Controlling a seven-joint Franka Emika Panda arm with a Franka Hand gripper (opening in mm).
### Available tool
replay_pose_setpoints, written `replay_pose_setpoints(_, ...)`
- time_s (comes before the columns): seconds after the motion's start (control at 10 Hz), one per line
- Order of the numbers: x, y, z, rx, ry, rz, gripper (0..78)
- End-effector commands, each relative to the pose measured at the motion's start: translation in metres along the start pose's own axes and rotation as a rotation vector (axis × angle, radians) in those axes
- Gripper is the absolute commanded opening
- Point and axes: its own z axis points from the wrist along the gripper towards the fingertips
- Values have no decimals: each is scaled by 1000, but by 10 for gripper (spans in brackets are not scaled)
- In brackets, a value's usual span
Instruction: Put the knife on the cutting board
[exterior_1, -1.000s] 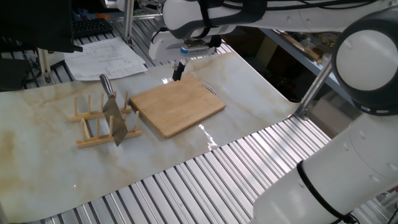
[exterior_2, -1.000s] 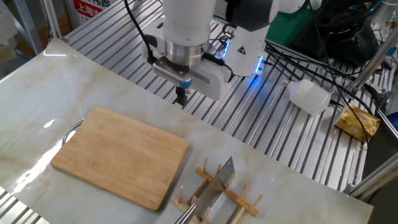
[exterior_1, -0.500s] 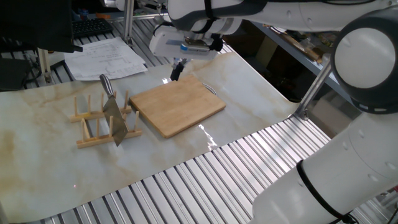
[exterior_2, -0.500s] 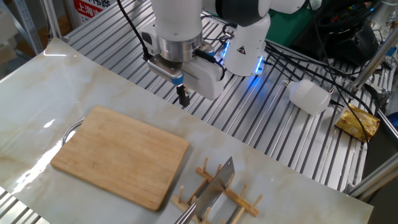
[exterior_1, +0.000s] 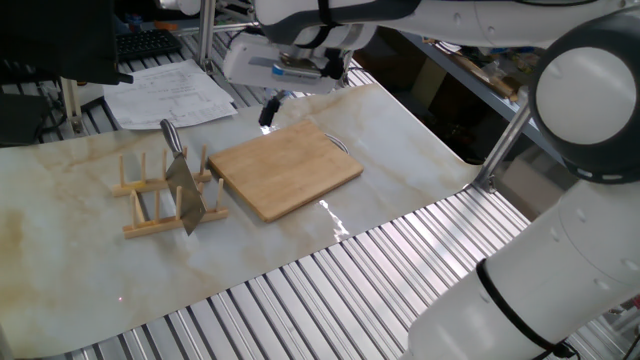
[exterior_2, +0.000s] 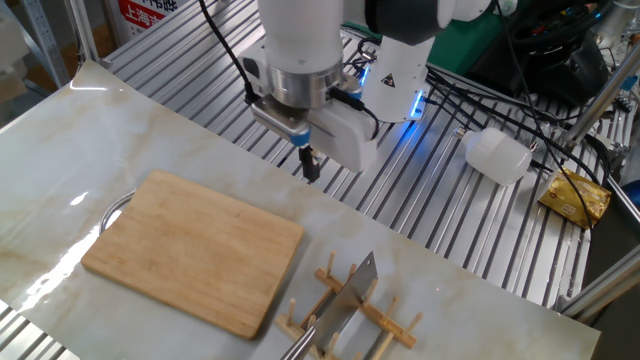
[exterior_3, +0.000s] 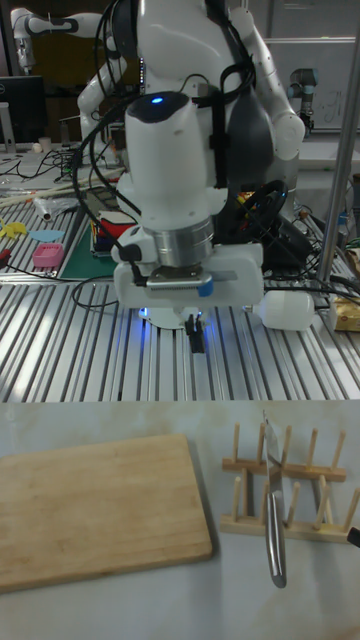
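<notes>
Knife (exterior_1: 183, 180) (broad grey blade, banded handle) stands in rack (exterior_1: 160, 205); gripper (exterior_2: 310, 166) fingers pressed together.

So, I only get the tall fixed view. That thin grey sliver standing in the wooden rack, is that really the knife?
Observer: Yes. In one fixed view the knife shows a broad rectangular blade. It stands in the peg rack with its banded handle pointing toward your camera.
Operator: And does the board have a handle? Its left end is cut off in my picture.
Observer: It does. The other fixed view shows the whole cutting board, with a small metal loop on the edge facing away from the rack.
</notes>
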Motion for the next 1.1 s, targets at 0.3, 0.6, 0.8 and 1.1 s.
replay_pose_setpoints(0.3,-12,26,-5,-15,-24,16,0)
replay_pose_setpoints(0.6,-16,29,-6,-15,-25,9,0)
replay_pose_setpoints(0.8,-16,29,-6,-27,-30,24,0)
replay_pose_setpoints(1.1,-16,29,-6,-37,-36,74,0)
